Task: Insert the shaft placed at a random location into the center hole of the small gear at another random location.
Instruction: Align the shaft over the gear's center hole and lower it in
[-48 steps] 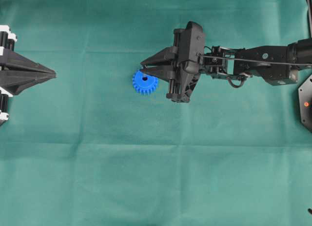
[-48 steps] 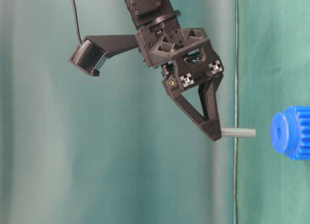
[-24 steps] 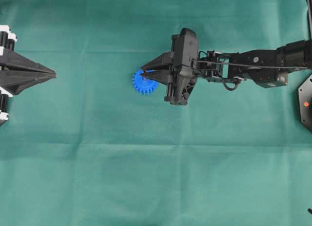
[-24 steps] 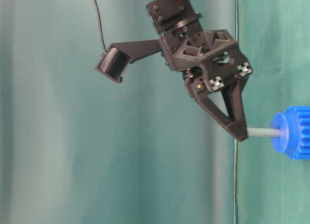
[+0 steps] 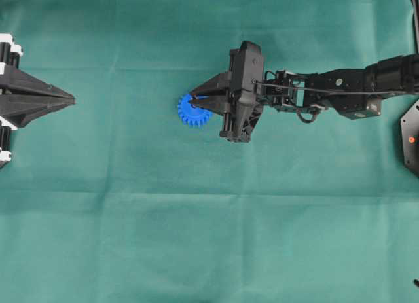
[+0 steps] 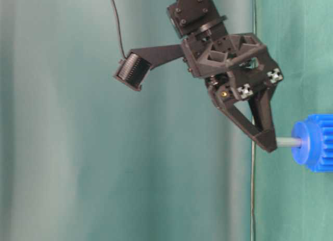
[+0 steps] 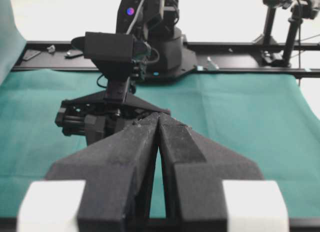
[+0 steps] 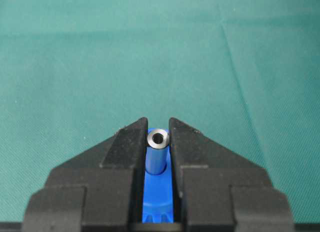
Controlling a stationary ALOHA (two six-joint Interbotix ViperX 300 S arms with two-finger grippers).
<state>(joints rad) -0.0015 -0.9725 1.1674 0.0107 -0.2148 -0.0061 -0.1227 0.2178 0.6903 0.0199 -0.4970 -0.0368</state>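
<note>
Insertion step: right gripper [image 6: 269, 145], jaws clamped on the shaft [image 6: 288, 142], its tip entering the small gear [image 6: 314, 142]. Left gripper [image 7: 159, 142] closed, idle. Next, likely a straight push.

Small gears: one, a blue small gear [image 5: 192, 111] that lay under the right gripper's tips.
Shafts: one, a silver shaft [image 8: 157, 153] that stood between the right gripper's fingers, its far end at the gear's hub.
Center holes: one, in the gear's hub, hidden by the shaft.
Grippers: two, the right gripper [image 5: 193, 102] clamped on the shaft, the left gripper [image 5: 71, 98] closed and well apart from the gear.
Green cloths: one green cloth [image 5: 209, 237] lay beneath both grippers.
</note>
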